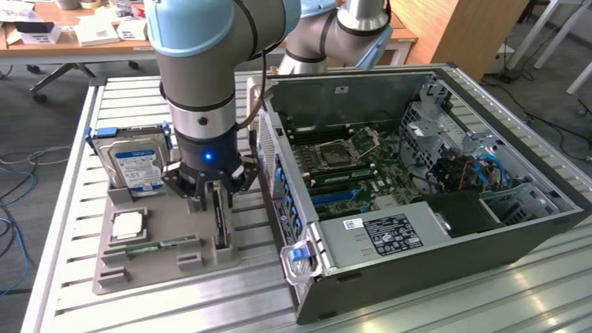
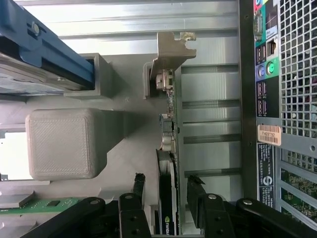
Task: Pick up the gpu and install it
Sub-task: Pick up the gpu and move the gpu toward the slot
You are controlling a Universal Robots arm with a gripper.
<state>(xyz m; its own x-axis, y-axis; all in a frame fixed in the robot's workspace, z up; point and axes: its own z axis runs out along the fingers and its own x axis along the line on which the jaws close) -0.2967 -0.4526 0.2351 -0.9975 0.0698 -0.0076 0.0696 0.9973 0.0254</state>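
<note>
Exterior view: we note the arm reaching down over a grey holder tray (image 1: 166, 215) on the slatted metal table (image 1: 462, 305), gripper (image 1: 211, 198) low over the tray's edge nearest the open computer case (image 1: 444, 257). The gpu (image 1: 220, 225) stands on edge in a slot of that tray, just beside the case's rear panel, not in the case. A hard drive (image 1: 137, 163) with a blue-white label stands upright at the tray's far end; a green memory stick (image 1: 162, 244) stands on its long edge towards the exterior view's left. Wrist view: we look down the gpu's (image 2: 171, 129) top edge, silver bracket at its far end. The gripper (image 2: 167, 178) straddles the card, jaws apart, one black finger on each side with a gap showing between each fingertip (image 2: 139, 179) and the card; nothing is gripped
</note>
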